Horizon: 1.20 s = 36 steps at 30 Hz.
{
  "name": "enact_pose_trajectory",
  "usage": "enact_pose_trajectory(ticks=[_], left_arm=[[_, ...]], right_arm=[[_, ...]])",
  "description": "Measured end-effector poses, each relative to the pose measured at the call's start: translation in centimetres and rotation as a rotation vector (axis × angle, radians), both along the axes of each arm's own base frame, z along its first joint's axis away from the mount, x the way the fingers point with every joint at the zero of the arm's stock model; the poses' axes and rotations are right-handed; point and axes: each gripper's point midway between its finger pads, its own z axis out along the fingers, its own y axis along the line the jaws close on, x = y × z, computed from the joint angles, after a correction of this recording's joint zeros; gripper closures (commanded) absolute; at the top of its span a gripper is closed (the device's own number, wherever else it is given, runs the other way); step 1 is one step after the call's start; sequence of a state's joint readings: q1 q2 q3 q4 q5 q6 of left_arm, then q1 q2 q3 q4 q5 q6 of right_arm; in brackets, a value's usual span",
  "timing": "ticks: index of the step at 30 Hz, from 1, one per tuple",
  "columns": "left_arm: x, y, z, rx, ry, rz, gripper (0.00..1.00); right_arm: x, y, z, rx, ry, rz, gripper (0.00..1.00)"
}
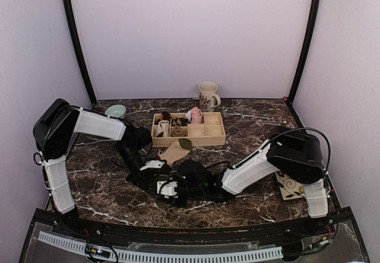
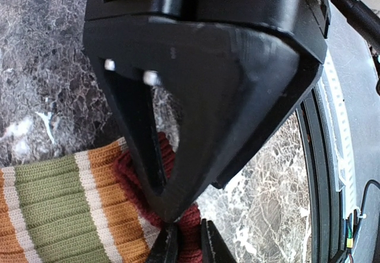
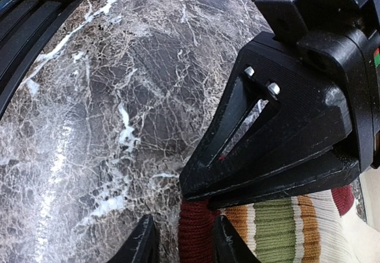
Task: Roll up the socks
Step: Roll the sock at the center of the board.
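The tan sock (image 1: 175, 151) lies on the marble with its green toe toward the tray. Its striped cuff, with a dark-red edge, shows in the left wrist view (image 2: 59, 215) and the right wrist view (image 3: 279, 227). My left gripper (image 1: 155, 171) (image 2: 187, 245) is shut on the dark-red cuff edge. My right gripper (image 1: 168, 183) (image 3: 184, 245) faces it tip to tip. Its jaws are apart and straddle the same edge, with a gap on one side. The pink sock (image 1: 196, 116) sits bunched in a tray compartment.
A wooden divided tray (image 1: 189, 138) behind the sock holds small cream, brown and dark bundles. A mug (image 1: 208, 95) stands behind it and a pale green bowl (image 1: 116, 110) at the back left. A patterned card (image 1: 289, 187) lies at the right. The black front rail (image 2: 323, 174) is close.
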<state>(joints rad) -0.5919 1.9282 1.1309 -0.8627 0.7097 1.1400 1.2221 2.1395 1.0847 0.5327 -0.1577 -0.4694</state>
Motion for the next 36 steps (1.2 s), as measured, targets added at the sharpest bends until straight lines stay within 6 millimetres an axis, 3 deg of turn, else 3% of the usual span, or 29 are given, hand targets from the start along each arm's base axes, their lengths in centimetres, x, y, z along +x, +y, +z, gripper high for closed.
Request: enact_pose_trajectory(ticks=[12,24,30,36], left_arm=[[-0.4,-0.1,0.8,-0.022,0.02,-0.001,0.8],[-1.2,0.0,1.3,-0.028,0.057,0.0,0.75],[0.8,0.9,2.3,-0.078,-0.046,0.119,0.72],[5.3,5.9,4.4,-0.104,-0.246,0.388,0.72]], right_arm=[[0.3,-0.6,-0.3,0.024,0.074,-0.078,0.73],[0.0,-0.9,-0.3,0.031,0.108,-0.154,0.98],[0.2,-0.5,-0.2,0.025,0.132,-0.176,1.0],[0.0,-0.5,-0.3,0.023,0.145,-0.171,1.0]])
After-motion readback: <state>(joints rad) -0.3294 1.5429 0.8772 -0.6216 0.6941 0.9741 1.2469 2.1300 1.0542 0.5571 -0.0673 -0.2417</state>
